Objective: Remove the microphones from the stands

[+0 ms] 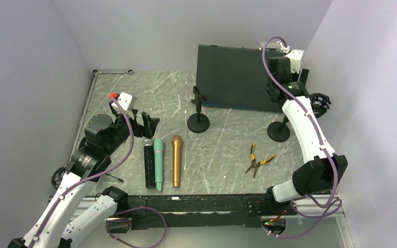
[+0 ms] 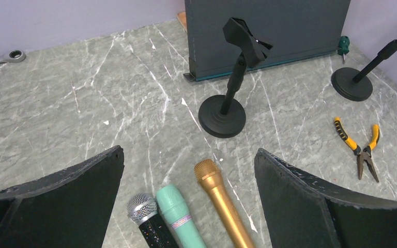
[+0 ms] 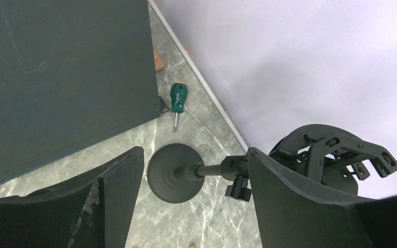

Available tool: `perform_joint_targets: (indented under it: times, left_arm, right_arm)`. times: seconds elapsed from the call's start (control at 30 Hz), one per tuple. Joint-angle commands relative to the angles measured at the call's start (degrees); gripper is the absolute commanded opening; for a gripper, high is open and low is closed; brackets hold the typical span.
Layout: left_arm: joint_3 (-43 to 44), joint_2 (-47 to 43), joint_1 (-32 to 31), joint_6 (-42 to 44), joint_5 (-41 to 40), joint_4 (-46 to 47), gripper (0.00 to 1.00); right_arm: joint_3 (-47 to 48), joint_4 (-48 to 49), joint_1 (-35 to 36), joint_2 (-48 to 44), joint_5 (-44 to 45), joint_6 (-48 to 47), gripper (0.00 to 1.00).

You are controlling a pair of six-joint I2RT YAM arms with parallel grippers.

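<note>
Apparently the removal itself is done, but I judge that the step in hand is to close the right gripper at the right stand. The marble table [image 1: 222, 155] fills the top view, and a dark box [image 1: 235, 77] stands at its upper centre. The left gripper [image 2: 188, 152] hangs spread wide and holds nothing, well above the heads of three microphones in the lower left of the top view. The right gripper [image 3: 194, 155], at the upper right, is also spread and empty, and it looks down on the right stand [image 3: 173, 173]. Its shock mount [image 3: 341, 150] seems empty, though one finger hides a part of it. The middle stand [image 1: 198, 123], in front of the box, carries a bare clip [image 2: 247, 40]. The black microphone [image 2: 147, 217], the teal microphone [image 2: 178, 219] and the gold microphone [image 2: 219, 199] lie side by side on the table; the first two seem to touch, and the gold one is just beside them. The left arm can stay still meanwhile, and at its height even a sideways move would pass well above the round bodies. Pliers [image 1: 258, 160] lie at the lower right, and a small screwdriver [image 3: 177, 98] lies at the box corner.
</note>
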Motion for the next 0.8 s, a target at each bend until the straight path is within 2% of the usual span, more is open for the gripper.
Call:
perform_joint_targets:
  times: [0.0,0.77]
  left_arm:
    - [0.68,-0.45,0.17,-0.37,1.43,1.36,0.99]
    - [0.57,-0.05,0.18,-0.45,1.94,1.56,0.99]
  right_arm:
    - [2.08,-1.92,-0.28,-0.06,3.04,-0.4,0.75]
    - [-6.96,-2.33,-0.51,-3.41,5.08,4.37,0.75]
